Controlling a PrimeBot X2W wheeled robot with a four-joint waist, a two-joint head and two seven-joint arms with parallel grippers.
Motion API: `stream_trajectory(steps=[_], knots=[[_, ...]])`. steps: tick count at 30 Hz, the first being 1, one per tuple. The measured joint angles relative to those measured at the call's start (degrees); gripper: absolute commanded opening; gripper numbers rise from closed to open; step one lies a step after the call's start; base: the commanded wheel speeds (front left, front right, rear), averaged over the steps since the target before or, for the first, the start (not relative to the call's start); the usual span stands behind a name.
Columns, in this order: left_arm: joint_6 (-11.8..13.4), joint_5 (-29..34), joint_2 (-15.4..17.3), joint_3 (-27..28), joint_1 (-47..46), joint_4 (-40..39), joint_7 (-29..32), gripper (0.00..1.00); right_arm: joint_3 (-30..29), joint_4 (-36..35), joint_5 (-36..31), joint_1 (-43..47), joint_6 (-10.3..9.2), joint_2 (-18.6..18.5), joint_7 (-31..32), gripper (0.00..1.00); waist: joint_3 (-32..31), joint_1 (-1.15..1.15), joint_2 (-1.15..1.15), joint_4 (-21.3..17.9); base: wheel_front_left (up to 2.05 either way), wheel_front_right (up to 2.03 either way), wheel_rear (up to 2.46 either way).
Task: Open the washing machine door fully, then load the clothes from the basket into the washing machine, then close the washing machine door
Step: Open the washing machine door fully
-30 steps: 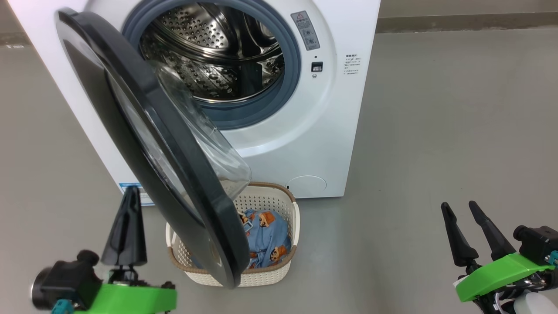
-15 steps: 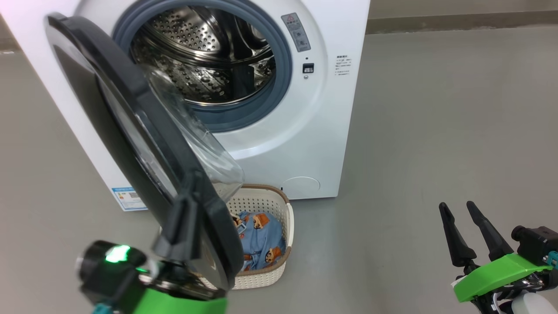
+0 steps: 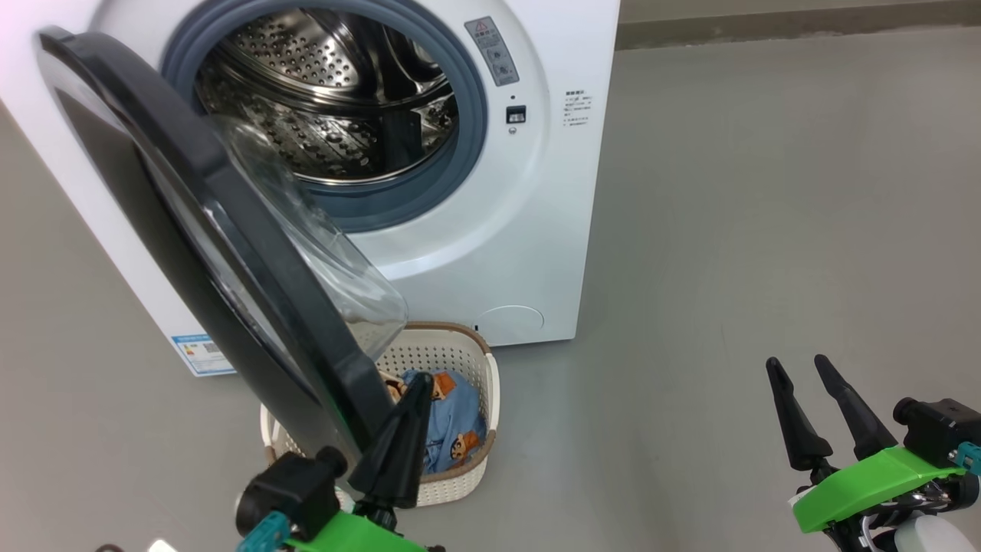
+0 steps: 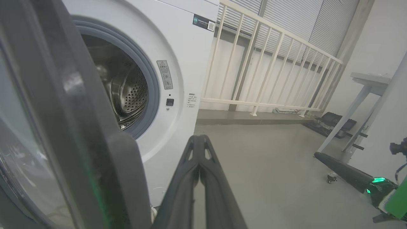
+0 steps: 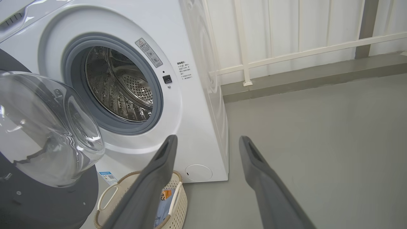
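Observation:
The white washing machine (image 3: 536,192) stands with its steel drum (image 3: 322,100) exposed. Its door (image 3: 230,222), black-rimmed with a clear glass bowl (image 3: 322,253), hangs part-way open over the basket (image 3: 460,331). The cream basket sits on the floor against the machine and holds light blue clothes (image 3: 452,418). My left gripper (image 3: 421,382) is shut on nothing, its tip by the door's lower right edge, in front of the basket. In the left wrist view the door rim (image 4: 63,127) looms just left of the shut left gripper (image 4: 198,138). My right gripper (image 3: 795,362) stands open at the lower right, away from everything.
Grey floor (image 3: 766,192) stretches to the right of the machine. A white railing (image 4: 270,63) runs behind it, and a pale table leg (image 4: 343,121) and a black case (image 4: 334,122) stand far right. The basket (image 5: 108,197) shows below the glass bowl (image 5: 47,127).
My left gripper has swung right, from left of the door across to its lower right edge. The head camera has turned, shifting the scene left. The right arm has held still.

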Motion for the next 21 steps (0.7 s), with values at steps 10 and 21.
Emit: stream_trajectory(steps=[10,21], knots=[[1.49,-4.59,-0.09,-2.55,-4.37,7.66,-1.6,0.0,0.04,0.0,0.0,-0.04,0.0,0.08,0.0,1.0,0.8,0.0,0.0,-0.79,0.0,0.0,0.0],[3.96,-5.44,-0.11,-2.21,-5.42,12.1,-2.61,0.0,0.16,0.34,0.0,-0.03,0.0,0.34,0.0,1.0,0.52,0.0,0.0,0.2,0.0,0.0,0.0]])
